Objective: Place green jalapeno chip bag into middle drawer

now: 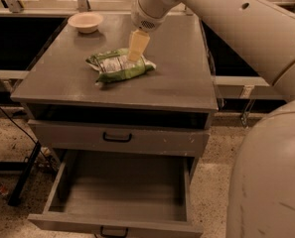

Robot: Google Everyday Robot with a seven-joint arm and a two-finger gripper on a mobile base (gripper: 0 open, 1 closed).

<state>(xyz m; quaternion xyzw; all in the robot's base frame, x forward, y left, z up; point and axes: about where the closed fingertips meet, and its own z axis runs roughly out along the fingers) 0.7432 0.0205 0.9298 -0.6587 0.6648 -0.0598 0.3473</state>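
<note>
The green jalapeno chip bag (115, 68) lies flat on the grey cabinet top (177, 78), left of its centre, bright green with a white printed panel. My gripper (134, 56) hangs from the big beige arm and points down at the bag's upper right edge, at or just above it. The middle drawer (122, 195) is pulled out below, near the floor, with a plain grey floor, low side walls and a black handle (112, 230) on its front. Nothing lies in it.
A round beige bowl (85, 22) stands at the cabinet's back left corner. A closed grey drawer front (118, 139) with a black handle sits above the open drawer. My beige arm fills the right side. Black cables and a stand lie on the speckled floor at left.
</note>
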